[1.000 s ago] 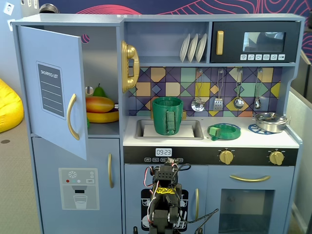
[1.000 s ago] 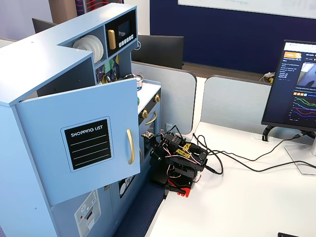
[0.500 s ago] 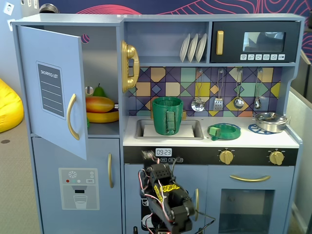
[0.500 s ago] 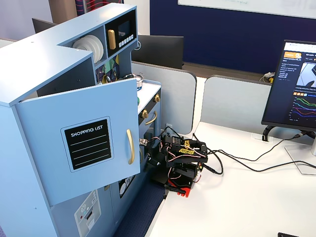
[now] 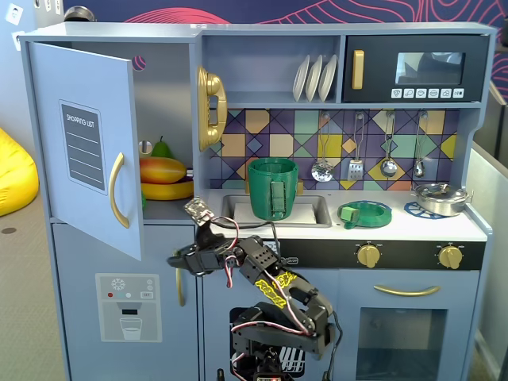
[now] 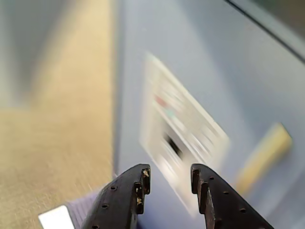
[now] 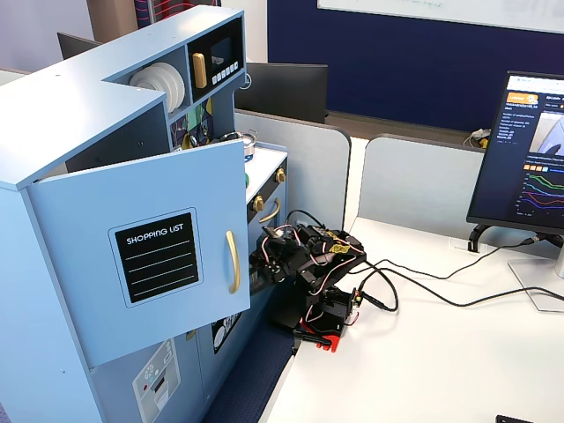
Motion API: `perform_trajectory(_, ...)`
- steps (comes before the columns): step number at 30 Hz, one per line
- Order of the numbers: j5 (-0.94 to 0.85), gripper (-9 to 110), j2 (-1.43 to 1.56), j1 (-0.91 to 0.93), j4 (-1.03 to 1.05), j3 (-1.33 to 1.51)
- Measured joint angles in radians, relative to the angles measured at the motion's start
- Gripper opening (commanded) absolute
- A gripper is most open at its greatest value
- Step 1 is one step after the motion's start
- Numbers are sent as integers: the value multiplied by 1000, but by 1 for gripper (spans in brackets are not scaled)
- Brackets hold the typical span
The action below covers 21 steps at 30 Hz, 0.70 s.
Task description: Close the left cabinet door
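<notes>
Black, ridged fingers (image 6: 138, 188) of the tool (image 6: 169, 177) fill the bottom of the wrist view, parted with a clear gap between them and nothing held; beyond them, blurred, lies a light-blue panel carrying a pale dispenser graphic (image 6: 178, 148).

Biggest in both fixed views is the light-blue toy kitchen cabinet (image 5: 262, 36). Its large light-blue rectangular door with a black "SHOPPING LIST" panel and a curved vertical gold handle (image 5: 83, 147) stands swung open at the upper left of a fixed view, hinged on its left edge. Behind it the open compartment shows toy fruit (image 5: 163, 171) on a shelf. Below sits the lower blue door with the ice-and-water dispenser picture (image 5: 127, 305), shut.

Next in size, the dark robot arm (image 5: 274, 290) with yellow markings and loose wires stands in front of the cabinet, its base on the white worktop (image 7: 423, 352), reaching left and low, under the open door's bottom edge. The tool (image 5: 178, 260) is near the lower door's gold handle; whether it touches anything I cannot tell.

A green toy pot (image 5: 274, 189) rests in the sink.
</notes>
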Motion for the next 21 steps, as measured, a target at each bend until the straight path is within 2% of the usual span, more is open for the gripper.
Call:
perform_trajectory(7, -69, 0, -37, -190, -21, -98)
perform_trajectory(15, -112, 0, 11, -295, 52, -133)
perform_trajectory(21, -121, 0, 6, -411, 31, -164)
